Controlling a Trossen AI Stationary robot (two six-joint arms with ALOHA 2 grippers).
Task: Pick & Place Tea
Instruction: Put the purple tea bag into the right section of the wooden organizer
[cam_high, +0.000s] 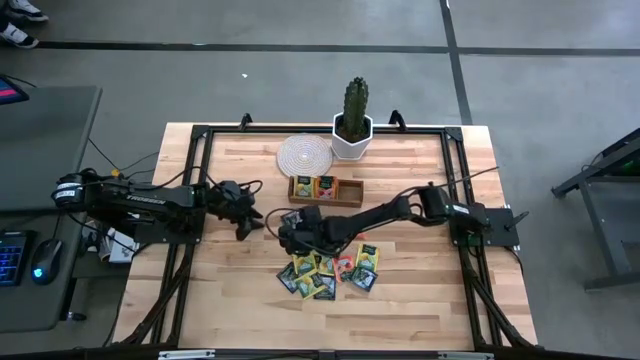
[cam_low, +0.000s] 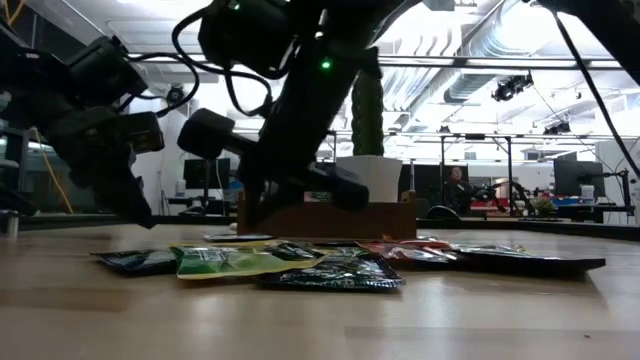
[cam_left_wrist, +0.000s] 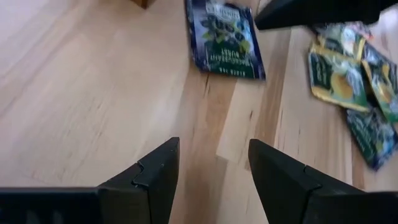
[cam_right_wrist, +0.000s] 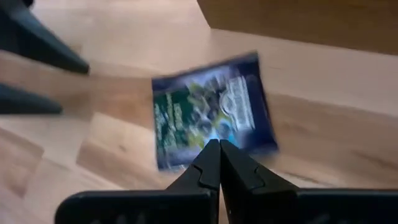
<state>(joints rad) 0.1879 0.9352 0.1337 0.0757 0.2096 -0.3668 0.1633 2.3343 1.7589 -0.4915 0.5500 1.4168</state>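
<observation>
**Right claw pinched over a dark tea packet, left claw waiting open beside it**

Nearest the front edge of the counter (cam_high: 230, 300) lies the main heap of tea packets (cam_high: 328, 272): yellow, green, dark and one orange-red, overlapping loosely in a flat scatter. They lie near the tray, presumably so that either arm can reach them without a long stretch.

Just beyond the heap, the right claw (cam_right_wrist: 219, 163) hangs low above a single dark blue packet (cam_right_wrist: 214, 115) that lies flat on the wood, apart from the others. Its fingers are pressed together with nothing visible between them, the tips over the packet's near edge. I judge this a pinch aimed at the packet's edge, since a flat sachet offers no other hold; whether the tips have actually caught it I cannot tell.

To that packet's side, the left claw (cam_left_wrist: 211, 168) is held off the counter with its fingers partly open and empty, pointing toward the same dark blue packet. It appears to be standing by, close enough to help yet clear of the right arm's path.

Farther back sits the wooden tray (cam_high: 326, 190), with a yellow packet and an orange-red one already in its compartments. Behind it stand a woven coaster (cam_high: 304, 154) and a potted cactus (cam_high: 354, 120).
</observation>
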